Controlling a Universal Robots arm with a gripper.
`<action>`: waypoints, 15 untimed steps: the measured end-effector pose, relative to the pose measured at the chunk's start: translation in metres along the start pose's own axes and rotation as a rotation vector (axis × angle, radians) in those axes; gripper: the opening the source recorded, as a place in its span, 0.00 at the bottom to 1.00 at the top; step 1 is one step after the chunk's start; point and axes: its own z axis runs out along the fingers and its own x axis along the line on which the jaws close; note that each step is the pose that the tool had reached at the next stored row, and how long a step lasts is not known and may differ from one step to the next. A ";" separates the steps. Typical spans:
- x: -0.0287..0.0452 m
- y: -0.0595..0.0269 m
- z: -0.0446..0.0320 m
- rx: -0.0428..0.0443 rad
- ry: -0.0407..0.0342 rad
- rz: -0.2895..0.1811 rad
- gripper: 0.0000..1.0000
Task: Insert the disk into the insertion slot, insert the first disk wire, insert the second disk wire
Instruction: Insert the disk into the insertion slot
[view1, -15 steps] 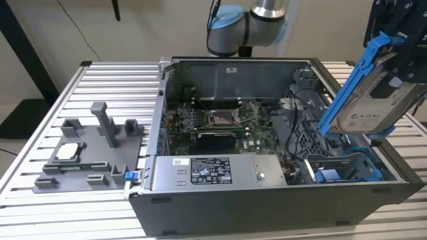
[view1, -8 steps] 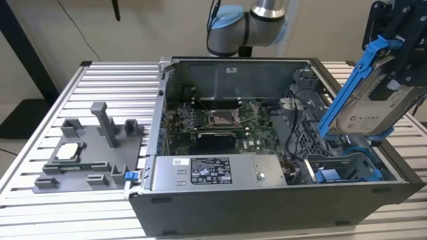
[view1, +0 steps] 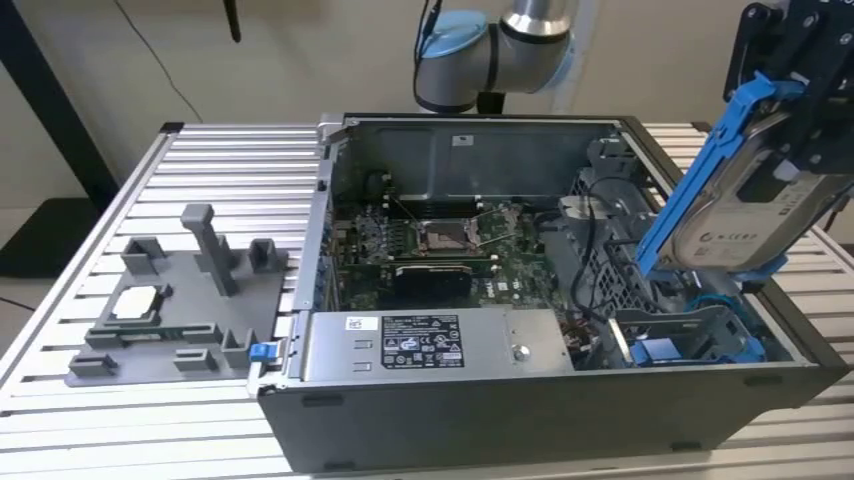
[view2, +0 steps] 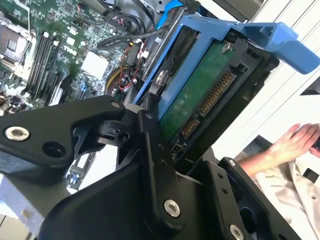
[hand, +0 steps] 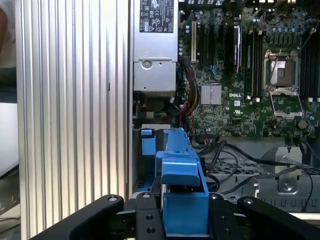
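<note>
Worktop (view1: 214, 170): silver metal, ribbed with long parallel slats, running under everything. Pale beige wall behind it. A black post (view1: 54, 110) stands at the exterior view's left, with dark floor at its base.

Open computer case (view1: 534, 420), dark grey, lies on its side in the middle of the worktop. Inside it are a green motherboard (view1: 427, 240) and a silver power supply (view1: 427, 345) along the near wall. On the slats at the exterior view's left of the case lies a grey moulded fixture (view1: 174, 300) with upright posts, and a small square chip (view1: 134, 303) is seated in it.

Robot arm (view1: 507, 45), silver and light blue, comes in above the rear of the case.

The hand (hand: 182, 220) is black and closed on the disk (view1: 741, 215), its fingers (hand: 145, 220) pressed against either side of the blue frame. The disk is held clear of the worktop and steeply tilted at the exterior view's right, label side toward that camera. The second wrist view shows its green circuit-board side and connector row.

The insertion slot (view1: 694, 335) sits in the near corner of the case at the exterior view's right. It is grey with blue rails and lies directly below the disk's lower end. The disk is not seated in it.

Black cables run loose between the motherboard and the slot.

In the second wrist view a person's pale sleeve (view2: 285, 185) shows beyond the worktop edge.
</note>
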 end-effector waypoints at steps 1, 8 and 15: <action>0.0000 0.0000 0.0006 0.0005 0.0002 0.000 0.00; 0.0001 0.0000 0.0094 0.0107 0.0000 0.000 0.00; 0.0028 0.0011 0.0150 0.0113 -0.0002 0.000 0.00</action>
